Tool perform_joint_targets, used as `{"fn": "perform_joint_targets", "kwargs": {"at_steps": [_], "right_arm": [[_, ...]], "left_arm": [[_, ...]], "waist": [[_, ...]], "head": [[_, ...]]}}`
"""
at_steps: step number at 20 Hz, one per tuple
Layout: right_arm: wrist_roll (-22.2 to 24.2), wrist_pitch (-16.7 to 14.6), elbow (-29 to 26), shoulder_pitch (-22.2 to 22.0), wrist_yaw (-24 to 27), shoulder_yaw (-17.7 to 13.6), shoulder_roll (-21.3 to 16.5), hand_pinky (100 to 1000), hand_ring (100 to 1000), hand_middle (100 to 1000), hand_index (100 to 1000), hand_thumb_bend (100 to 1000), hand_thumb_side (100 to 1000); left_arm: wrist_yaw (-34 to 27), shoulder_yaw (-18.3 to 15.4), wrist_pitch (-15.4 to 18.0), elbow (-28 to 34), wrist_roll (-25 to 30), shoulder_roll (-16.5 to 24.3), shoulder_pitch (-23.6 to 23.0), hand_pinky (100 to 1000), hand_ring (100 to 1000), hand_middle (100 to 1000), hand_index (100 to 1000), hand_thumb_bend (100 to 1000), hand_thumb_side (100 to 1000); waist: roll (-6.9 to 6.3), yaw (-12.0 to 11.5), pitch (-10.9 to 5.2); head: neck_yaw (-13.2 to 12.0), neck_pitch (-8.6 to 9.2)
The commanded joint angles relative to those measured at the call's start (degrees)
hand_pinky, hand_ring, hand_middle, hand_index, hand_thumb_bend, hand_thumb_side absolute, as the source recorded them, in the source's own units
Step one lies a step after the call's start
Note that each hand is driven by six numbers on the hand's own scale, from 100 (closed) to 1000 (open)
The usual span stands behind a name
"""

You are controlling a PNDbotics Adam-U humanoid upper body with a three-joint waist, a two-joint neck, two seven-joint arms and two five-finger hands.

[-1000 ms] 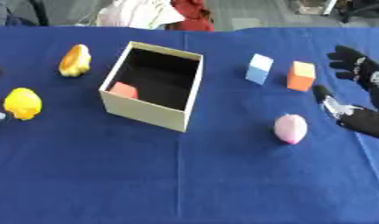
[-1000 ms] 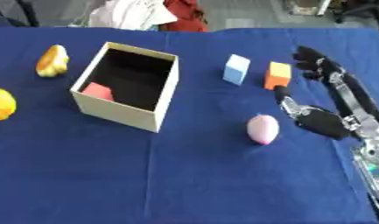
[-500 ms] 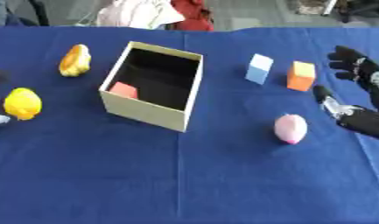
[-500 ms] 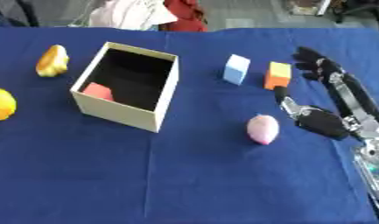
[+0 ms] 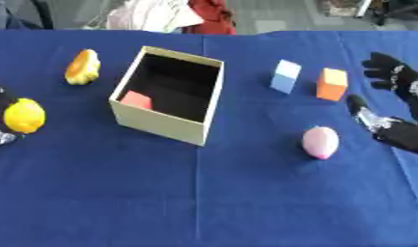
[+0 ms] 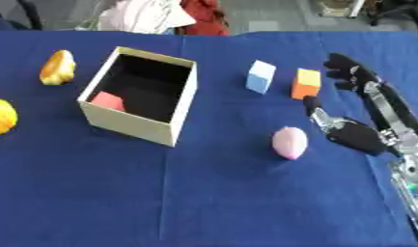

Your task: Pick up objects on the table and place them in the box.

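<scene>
Fingers (image 6: 343, 65) of my right hand (image 6: 364, 137) stayed spread, empty, unmoved; pink egg (image 6: 289, 142) lay just beside thumb, orange block (image 6: 306, 83) near fingertips, both unpicked.

no text, label, brand, number or sign can be read anywhere in these views. the cardboard box (image 6: 141, 102) shows plain walls, and the light blue block (image 6: 261, 76) and the orange block (image 6: 306, 83) have bare faces.
</scene>
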State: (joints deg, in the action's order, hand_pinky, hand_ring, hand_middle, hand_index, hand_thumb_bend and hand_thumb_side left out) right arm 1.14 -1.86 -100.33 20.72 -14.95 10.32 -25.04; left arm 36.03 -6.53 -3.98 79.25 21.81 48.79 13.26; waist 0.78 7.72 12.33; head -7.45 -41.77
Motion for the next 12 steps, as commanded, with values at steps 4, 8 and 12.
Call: {"fn": "perform_joint_targets", "kwargs": {"at_steps": [4,8,12], "right_arm": [[0.1,-0.1,-0.5,0.8,0.4,-0.3,-1.0,861,893,882,983,258,472],[0.1,-0.1,-0.4,0.8,0.4,-0.3,-1.0,861,893,882,983,259,472],[0.1,-0.1,-0.4,0.7,0.4,-0.4,-1.0,861,893,882,983,260,472]], "left_arm": [[1.6,-0.6,-0.4,0.7,-4.3,1.1,0.7,643,545,475,630,399,100],[2.5,-0.9,-0.9,1.9,-7.9,1.0,0.6,608,510,432,582,380,100],[3.8,-1.3,-1.1,4.4,-10.5,1.0,0.6,588,491,402,551,374,100]], "waist": [[-0.27,-0.2,-1.42],[-0.31,-0.3,-1.45],[-0.35,-0.3,-1.52]], "head": [[-0.8,0.48],[-2.3,0.56],[-3.2,0.58]]}}
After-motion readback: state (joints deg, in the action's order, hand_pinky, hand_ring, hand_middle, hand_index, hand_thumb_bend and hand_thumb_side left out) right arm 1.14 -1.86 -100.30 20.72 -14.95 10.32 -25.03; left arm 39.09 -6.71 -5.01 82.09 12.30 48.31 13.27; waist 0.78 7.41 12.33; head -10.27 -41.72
